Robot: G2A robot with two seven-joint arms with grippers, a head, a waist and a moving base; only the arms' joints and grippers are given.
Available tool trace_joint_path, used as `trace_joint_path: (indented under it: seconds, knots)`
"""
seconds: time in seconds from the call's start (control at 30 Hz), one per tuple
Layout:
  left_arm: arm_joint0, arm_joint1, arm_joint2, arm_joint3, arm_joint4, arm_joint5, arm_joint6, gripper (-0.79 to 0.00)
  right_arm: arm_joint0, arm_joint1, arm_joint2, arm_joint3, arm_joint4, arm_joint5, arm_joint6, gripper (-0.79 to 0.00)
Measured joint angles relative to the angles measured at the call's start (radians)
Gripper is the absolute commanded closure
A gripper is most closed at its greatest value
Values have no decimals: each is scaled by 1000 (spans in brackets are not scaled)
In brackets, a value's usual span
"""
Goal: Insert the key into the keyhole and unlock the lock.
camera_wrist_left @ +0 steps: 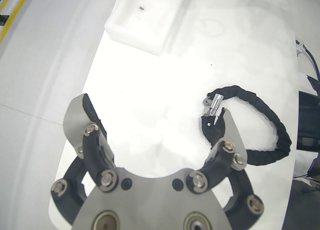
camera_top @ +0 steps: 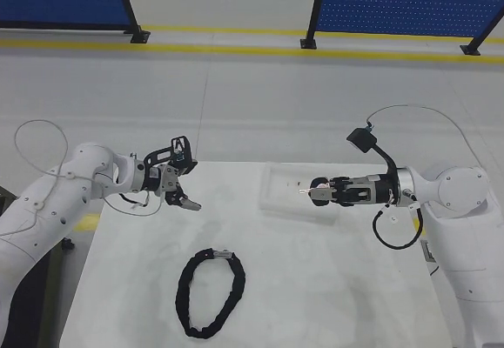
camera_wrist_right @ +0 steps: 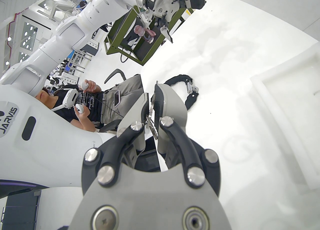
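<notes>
The left arm comes in from the robot's left over the far left corner of the bench [camera_top: 321,278], elbow bent, wrist tipped down toward the surface. The left gripper [camera_wrist_left: 155,116] hangs above the bench with its two fingers [camera_wrist_left: 85,113] spread wide apart and nothing between them.

The right arm reaches in from the robot's right with its forearm roughly level. The right gripper [camera_wrist_right: 153,105] points across the bench toward the other arm and sits above the white tray [camera_top: 273,196] at the far side. It is clenched on the key [camera_wrist_right: 150,116], a thin flat piece of metal pinched edge-on between the pads. In the top view the key's tip juts past the fingertips toward the robot's left, so its long axis runs along the gripper's own line, across the bench and about level with it.

The lock [camera_top: 184,291] is a black sleeved loop lying flat on the bench, nearer the robot than both grippers and between them, well apart from the key. The loop is an oval whose long axis runs from the near edge toward the far side, leaning slightly to the robot's right. Its shiny metal cylinder [camera_wrist_left: 216,104] closes the far end of the loop, and the left wrist view shows it just beyond one fingertip of the left gripper. Which way the keyhole faces cannot be told.
</notes>
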Motion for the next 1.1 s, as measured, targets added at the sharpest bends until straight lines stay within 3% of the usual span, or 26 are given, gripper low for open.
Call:
trace_joint_path:
  seconds: [0.1, 0.23, 0.5, 0.73, 1.1]
  knots:
    - [27, 8, -15, -29, 68, 9, 45, -785, 0, 0, 0, 0, 0, 0, 0, 0]
    - [96, 17, -23, -58, 203, -15, 186, -785, 0, 0, 0, 0, 0, 0, 0, 0]
    - [184, 4, 8, -110, 490, -21, 475, -785, 0, 0, 0, 0, 0, 0, 0, 0]
    - [226, -59, 25, -41, 668, -21, 576, -785, 0, 0, 0, 0, 0, 0, 0, 0]
    - [259, -170, 25, 145, 784, -21, 655, -785, 0, 0, 0, 0, 0, 0, 0, 0]
